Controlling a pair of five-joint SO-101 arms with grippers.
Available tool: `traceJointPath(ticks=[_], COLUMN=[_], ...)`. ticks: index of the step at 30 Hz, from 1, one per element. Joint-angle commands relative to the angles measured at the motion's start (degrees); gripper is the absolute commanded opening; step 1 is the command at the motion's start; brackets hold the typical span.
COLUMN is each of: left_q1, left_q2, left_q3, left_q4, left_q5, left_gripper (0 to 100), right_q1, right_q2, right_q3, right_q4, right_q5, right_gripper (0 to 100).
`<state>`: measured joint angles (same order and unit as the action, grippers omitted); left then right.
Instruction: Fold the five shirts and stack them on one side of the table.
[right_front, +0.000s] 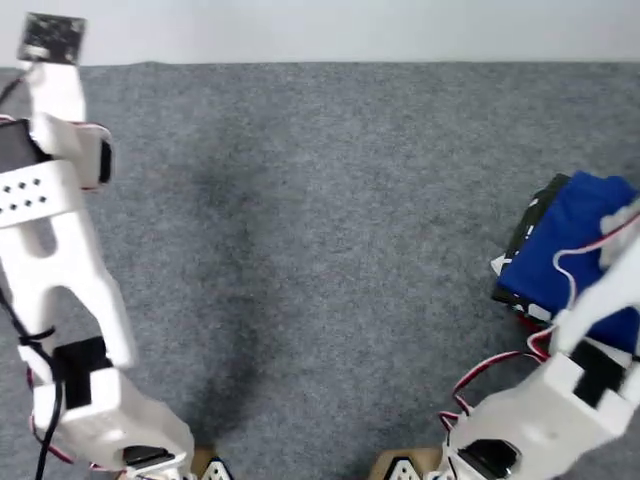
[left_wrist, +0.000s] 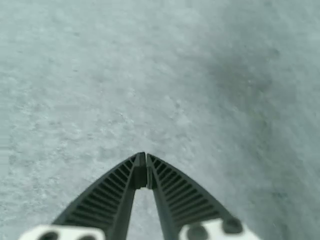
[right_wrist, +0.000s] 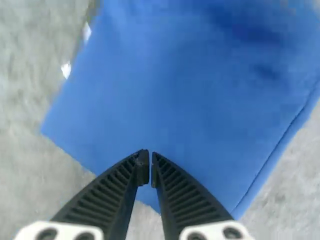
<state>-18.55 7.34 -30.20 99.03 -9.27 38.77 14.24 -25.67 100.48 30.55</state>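
Note:
A stack of folded shirts sits at the table's right edge, with a blue shirt (right_front: 572, 245) on top and darker, white and red layers (right_front: 519, 262) showing beneath it. The right arm stands over that stack. In the right wrist view my right gripper (right_wrist: 150, 167) is shut and empty, hovering above the near edge of the blue shirt (right_wrist: 200, 90). The left arm stands at the table's far left. In its wrist view my left gripper (left_wrist: 146, 172) is shut with nothing in it, above bare grey carpet.
Grey carpet (right_front: 330, 250) covers the whole table between the two arms. Red and white cables (right_front: 500, 365) hang from the right arm near the front. The table's back edge (right_front: 350, 64) meets a pale wall.

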Motion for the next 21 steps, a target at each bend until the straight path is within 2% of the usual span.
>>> traceJointPath(ticks=[1, 5, 8, 12, 21], left_q1=[2.5, 2.9, 2.6, 2.5, 2.5], left_q2=[-5.5, -7.7, -9.0, -11.3, -16.6], left_q3=[5.3, 10.7, 13.7, 14.8, 15.1], left_q4=[1.5, 1.5, 1.5, 1.5, 1.5], left_q5=[-0.6, -0.6, -0.6, -0.6, -0.2], left_gripper=[0, 0, 0, 0, 0], right_q1=[5.0, 10.4, 10.8, 7.3, -5.8], right_q2=[-1.5, 2.3, 3.2, -2.0, -20.5], right_q3=[4.6, 7.6, 7.5, 7.5, 7.7], right_q4=[-2.2, -8.1, -8.9, -7.7, 1.1], right_q5=[1.9, 4.5, 4.5, 4.4, 4.2], right_gripper=[1.0, 1.0, 1.0, 1.0, 1.0])
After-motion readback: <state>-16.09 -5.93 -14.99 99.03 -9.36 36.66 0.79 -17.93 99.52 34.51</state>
